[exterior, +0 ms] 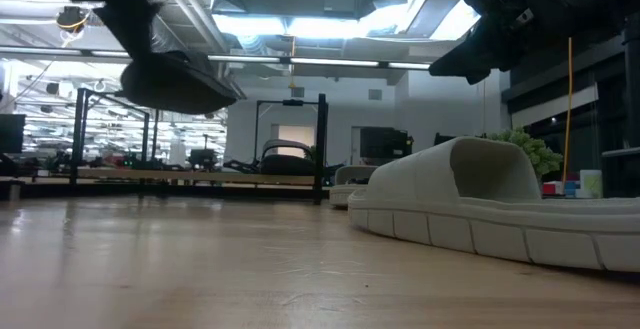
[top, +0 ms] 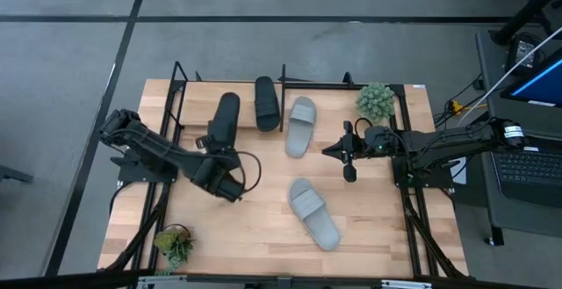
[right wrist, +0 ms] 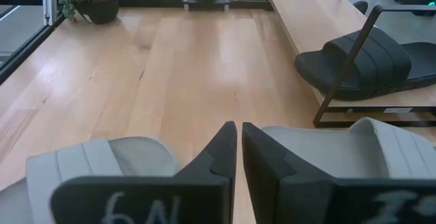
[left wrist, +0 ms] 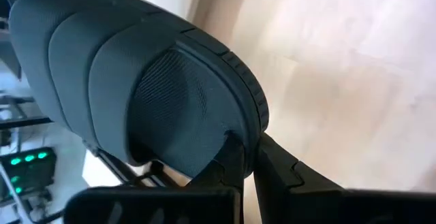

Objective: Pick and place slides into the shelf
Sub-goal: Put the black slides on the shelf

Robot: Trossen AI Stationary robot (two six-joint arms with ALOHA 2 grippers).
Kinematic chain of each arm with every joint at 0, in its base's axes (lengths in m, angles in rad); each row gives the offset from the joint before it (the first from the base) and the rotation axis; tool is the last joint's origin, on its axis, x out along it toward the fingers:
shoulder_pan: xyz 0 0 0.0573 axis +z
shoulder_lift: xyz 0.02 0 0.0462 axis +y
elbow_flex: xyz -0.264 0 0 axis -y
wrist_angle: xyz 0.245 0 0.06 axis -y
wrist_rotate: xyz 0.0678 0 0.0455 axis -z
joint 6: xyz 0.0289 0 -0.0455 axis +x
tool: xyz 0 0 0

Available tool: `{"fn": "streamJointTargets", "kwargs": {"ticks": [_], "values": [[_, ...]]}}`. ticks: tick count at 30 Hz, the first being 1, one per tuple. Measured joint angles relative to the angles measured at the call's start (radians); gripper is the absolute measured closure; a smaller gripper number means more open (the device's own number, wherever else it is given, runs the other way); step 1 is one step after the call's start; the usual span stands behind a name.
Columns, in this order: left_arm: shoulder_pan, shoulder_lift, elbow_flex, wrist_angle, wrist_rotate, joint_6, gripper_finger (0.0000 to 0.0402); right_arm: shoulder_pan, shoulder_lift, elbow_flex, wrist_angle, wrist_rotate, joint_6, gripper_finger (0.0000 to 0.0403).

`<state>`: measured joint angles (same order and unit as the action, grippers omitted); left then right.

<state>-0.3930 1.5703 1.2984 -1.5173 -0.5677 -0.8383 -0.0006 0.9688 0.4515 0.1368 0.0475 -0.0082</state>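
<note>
Plants (top: 376, 101) at bench (top: 255, 227) corners; grey slide (top: 314, 213) lies loose. Left gripper (top: 213, 148) jaws clamped on black slide (top: 225, 119); right gripper (top: 338, 151) jaws together.

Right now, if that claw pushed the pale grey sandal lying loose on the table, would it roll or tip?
Probably neither: the grey slide lies flat on its wide sole, so it would likely skid across the smooth tabletop. Its thick, foam-looking body suggests it is light and slightly bendy.

I see a small green potted plant (top: 376, 101) at the upper right of the tabletop (top: 255, 219). Another potted plant (top: 175, 244) sits lower left. A laptop (top: 529, 162) lies at the right edge.
</note>
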Motion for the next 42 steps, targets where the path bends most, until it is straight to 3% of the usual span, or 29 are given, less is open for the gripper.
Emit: {"fn": "streamJointTargets", "kwargs": {"ticks": [8, 23, 42], "values": [[0.120, 0.000, -0.005, 0.033, -0.032, 0.108, 0.0395, 0.000, 0.000, 0.000, 0.000, 0.000, 0.000, 0.0375], [0.353, -0.001, -0.148, 0.309, 0.006, 0.316, 0.0395, 0.000, 0.000, 0.000, -0.011, 0.000, 0.000, 0.0375], [0.530, -0.001, -0.161, 0.531, 0.037, 0.507, 0.0395, 0.000, 0.001, 0.000, -0.034, 0.000, 0.000, 0.0375]]}}
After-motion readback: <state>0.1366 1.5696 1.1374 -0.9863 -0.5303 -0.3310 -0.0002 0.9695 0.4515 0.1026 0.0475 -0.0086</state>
